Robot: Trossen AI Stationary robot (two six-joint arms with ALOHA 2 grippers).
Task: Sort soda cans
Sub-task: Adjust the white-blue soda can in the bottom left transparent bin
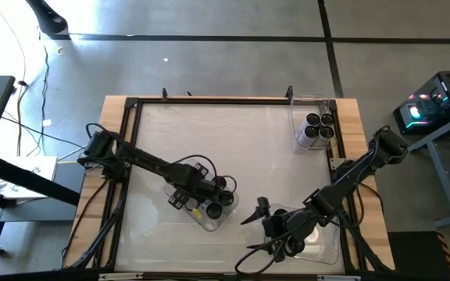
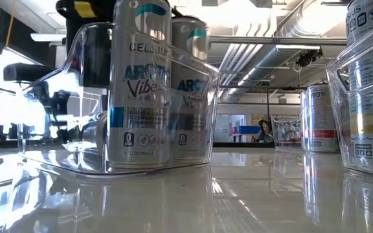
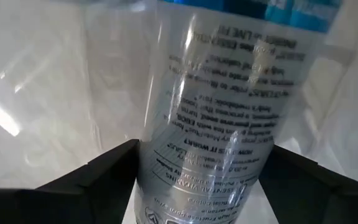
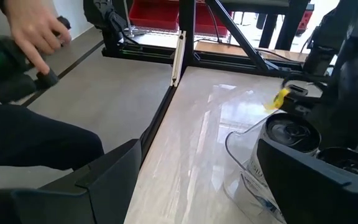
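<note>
A clear bin point(image 1: 209, 212) at the near middle holds upright soda cans point(image 1: 224, 195), silvery with dark tops; two show in the low view point(image 2: 138, 84). My left gripper point(image 1: 200, 190) points down into this bin, open. One more can point(image 3: 210, 124) stands between its fingers point(image 3: 104, 174), one finger close on either side. My right gripper point(image 1: 255, 232) hovers open and bare to the right of that bin, pointing toward it point(image 4: 210, 180). A far-right bin point(image 1: 315, 125) holds several cans.
Another clear bin point(image 1: 315, 238) lies under my right arm at the near right; it holds cans point(image 2: 368, 84). A dark frame point(image 1: 131, 105) borders the table. A person's hand point(image 4: 36, 31) holds a dark device beyond the table's near side. Bare tabletop fills the middle.
</note>
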